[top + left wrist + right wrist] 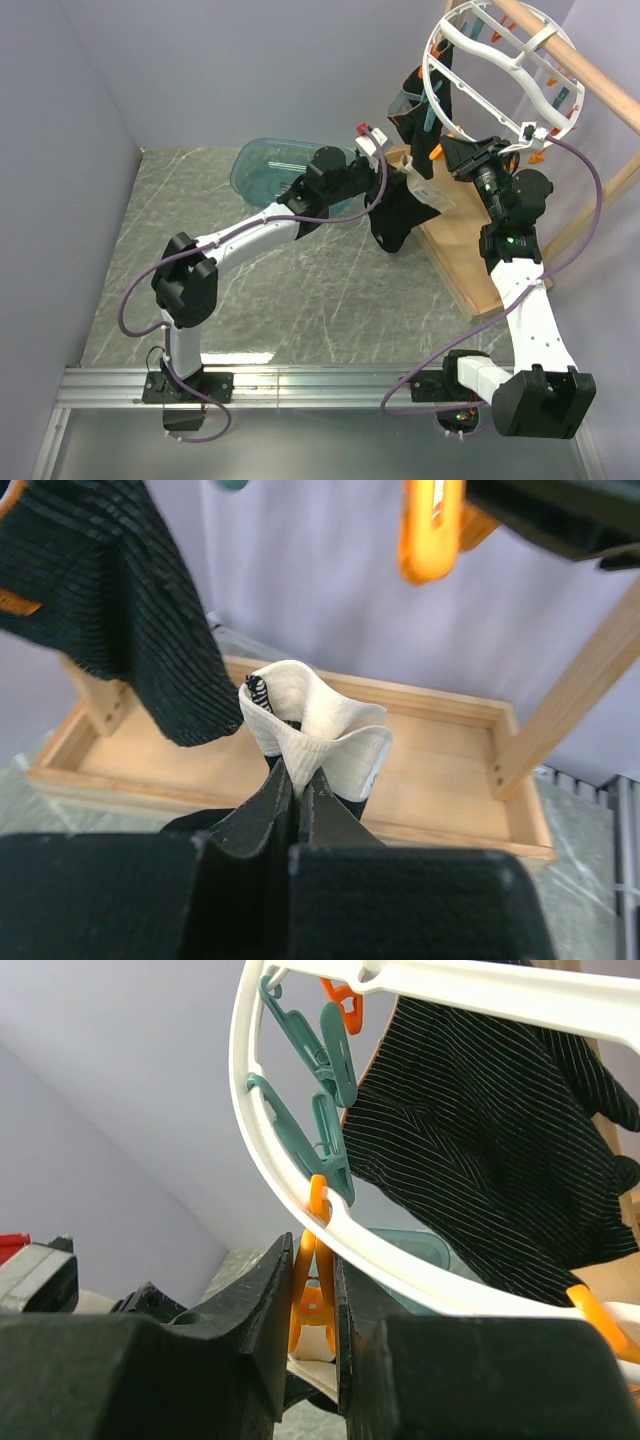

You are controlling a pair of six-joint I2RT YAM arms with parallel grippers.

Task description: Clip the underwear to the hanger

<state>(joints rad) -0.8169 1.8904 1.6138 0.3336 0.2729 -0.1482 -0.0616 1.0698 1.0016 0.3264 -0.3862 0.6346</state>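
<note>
"So, where is the underwear in this one?"

"Up off the table, in my left gripper. Its two fingers are pressed tight together on a fold of the cream waistband, which bunches up in a loop just above the fingertips. The black fabric hangs down below my grip. From overhead it shows dark at the left edge of the wooden tray."

"And the hanger?"

"High at the right, the white ring tilted against the wooden pole. My right gripper is raised to its lower rim. The fingers there are drawn in close on an orange clip that dangles from the ring, one finger on either side of it. From my left wrist, an orange clip shows above the waistband and a little to its right, not touching it. I cannot tell whether it is the same one."

"What else made the frame?"

"A black striped garment hangs under the ring, beside a pair of teal clips. Behind my left arm, a teal basin sits on the marbled table, well apart from the underwear."
</note>
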